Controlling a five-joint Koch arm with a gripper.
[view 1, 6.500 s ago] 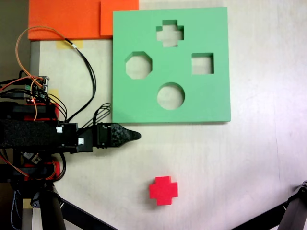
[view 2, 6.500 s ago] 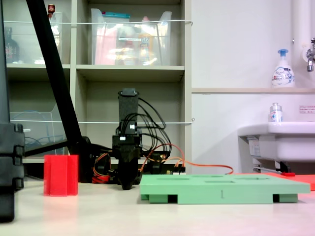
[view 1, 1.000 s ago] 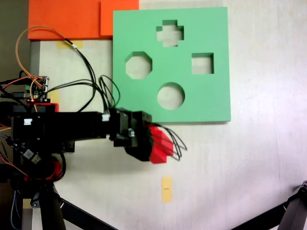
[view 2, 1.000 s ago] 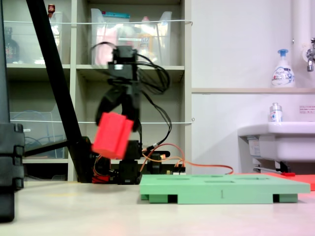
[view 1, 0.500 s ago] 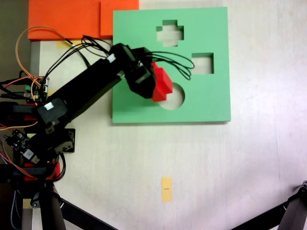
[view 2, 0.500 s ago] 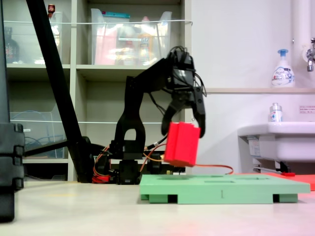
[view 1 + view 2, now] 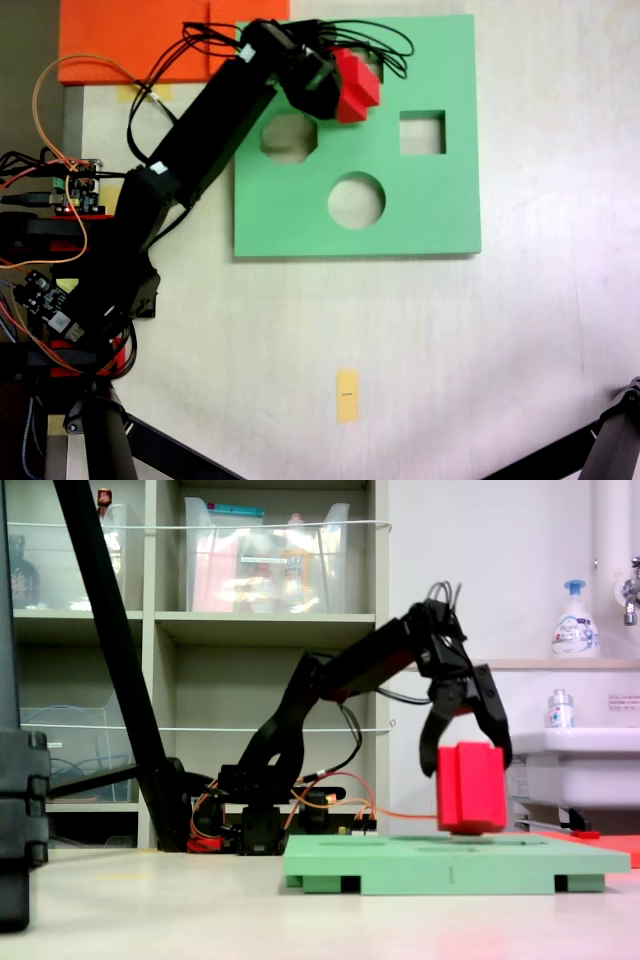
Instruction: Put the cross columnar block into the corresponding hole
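The red cross columnar block hangs in my gripper, which is shut on it. In a fixed view from above, the block sits over the plus-shaped cutout of the green foam board and hides that hole. From the side, the block stands nearly upright, its lower end just above the board's top, with my gripper clamped on its upper part. The octagonal cutout is partly under my arm. The square cutout and round cutout are open.
Orange foam sheets lie behind the board's left corner. A small yellow tape mark is on the table where the block stood. Cables and the arm's base fill the left side. A tripod leg enters at bottom right.
My arm has swung further over the board, carrying the block from above the round cutout to above the plus-shaped cutout, and the block has come lower and more upright.
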